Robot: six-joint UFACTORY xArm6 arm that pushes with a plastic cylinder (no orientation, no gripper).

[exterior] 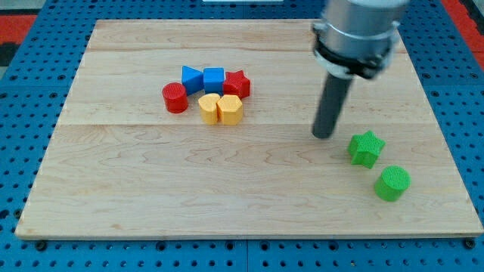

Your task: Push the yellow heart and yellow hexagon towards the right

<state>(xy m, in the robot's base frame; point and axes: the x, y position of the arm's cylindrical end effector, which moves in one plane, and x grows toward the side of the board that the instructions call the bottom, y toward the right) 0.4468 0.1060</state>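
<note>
The yellow heart (pixel 208 107) and the yellow hexagon (pixel 230 109) lie side by side, touching, left of the board's middle. My tip (pixel 324 135) rests on the board well to the right of them, about a hand's width from the hexagon. The tip is closer to the green star (pixel 366 148), which lies just to its right and slightly lower. The rod stands upright under the grey arm body at the view's top right.
A red cylinder (pixel 175 97) sits left of the heart. A blue triangle (pixel 192 78), a blue cube (pixel 214 78) and a red star (pixel 237 83) line up just above the yellow blocks. A green cylinder (pixel 392 183) lies at the lower right. The wooden board (pixel 249 196) has blue surroundings.
</note>
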